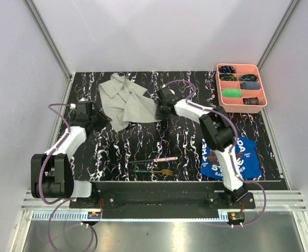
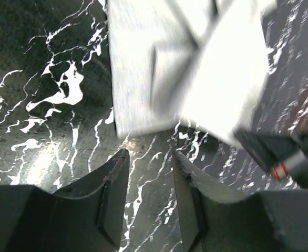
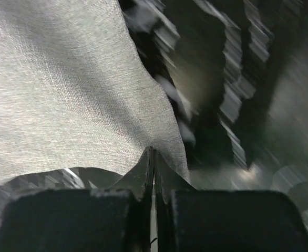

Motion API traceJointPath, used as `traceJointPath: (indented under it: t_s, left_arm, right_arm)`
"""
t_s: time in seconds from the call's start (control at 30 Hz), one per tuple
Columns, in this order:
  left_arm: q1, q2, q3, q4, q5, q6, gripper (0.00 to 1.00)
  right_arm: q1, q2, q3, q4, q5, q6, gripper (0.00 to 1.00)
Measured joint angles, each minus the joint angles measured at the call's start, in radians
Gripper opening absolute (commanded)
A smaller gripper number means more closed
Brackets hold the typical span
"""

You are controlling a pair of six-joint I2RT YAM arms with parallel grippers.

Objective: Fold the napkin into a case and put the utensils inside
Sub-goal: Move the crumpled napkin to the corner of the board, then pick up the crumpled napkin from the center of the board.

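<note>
Grey napkin (image 1: 126,102) nipped, right tool (image 3: 154,157) outstretched

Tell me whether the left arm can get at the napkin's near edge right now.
Probably yes. The left pincer is open and sits just short of the napkin, with only bare tabletop between them. The right pincer pinches another corner, off to the side.

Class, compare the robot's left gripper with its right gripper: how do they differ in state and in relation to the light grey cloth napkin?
The left gripper has its fingers apart; the right gripper has its fingers pressed shut. The left gripper holds nothing, with the light grey cloth napkin lying just beyond its tips; the right gripper pinches the napkin's edge. Both are at the napkin, on opposite sides.
</note>
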Motion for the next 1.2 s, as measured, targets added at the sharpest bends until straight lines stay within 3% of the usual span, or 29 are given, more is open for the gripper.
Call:
traceJointPath:
  t_s: [0.1,0.13,0.2,0.23,0.27,0.37,0.4,0.6,0.8,1.2]
  left_arm:
    - [-0.01,0.035,0.0,-0.003,0.004,0.016,0.47]
    - [-0.02,0.049,0.0,-0.005,0.001,0.021,0.49]
    - [-0.058,0.079,0.003,-0.023,-0.009,0.032,0.5]
    - [-0.081,0.093,0.005,-0.036,-0.02,0.035,0.51]
    - [-0.105,0.105,0.005,-0.05,-0.031,0.035,0.52]
    - [-0.167,0.121,0.006,-0.101,-0.067,0.031,0.54]
    - [-0.192,0.123,0.006,-0.118,-0.085,0.024,0.54]
    - [-0.322,0.129,0.018,-0.221,-0.223,-0.064,0.5]
    - [-0.369,0.179,0.065,-0.284,-0.333,-0.127,0.45]
    - [-0.434,0.32,0.166,-0.333,-0.431,-0.17,0.41]
  right_arm:
    - [0.0,-0.135,-0.183,-0.024,0.068,-0.05,0.0]
    - [-0.001,-0.176,-0.234,-0.042,0.094,-0.069,0.08]
    - [-0.004,-0.249,-0.319,-0.075,0.135,-0.099,0.31]
    - [-0.007,-0.283,-0.352,-0.092,0.148,-0.109,0.52]
    - [-0.011,-0.322,-0.385,-0.105,0.159,-0.12,0.64]
    - [-0.017,-0.452,-0.452,-0.134,0.177,-0.132,0.92]
    - [-0.018,-0.501,-0.464,-0.141,0.184,-0.131,0.95]
    - [-0.018,-0.65,-0.447,-0.163,0.255,-0.09,1.0]
    - [-0.018,-0.554,-0.377,-0.266,0.341,-0.047,0.93]
    - [-0.018,-0.476,-0.362,-0.34,0.426,-0.035,0.92]
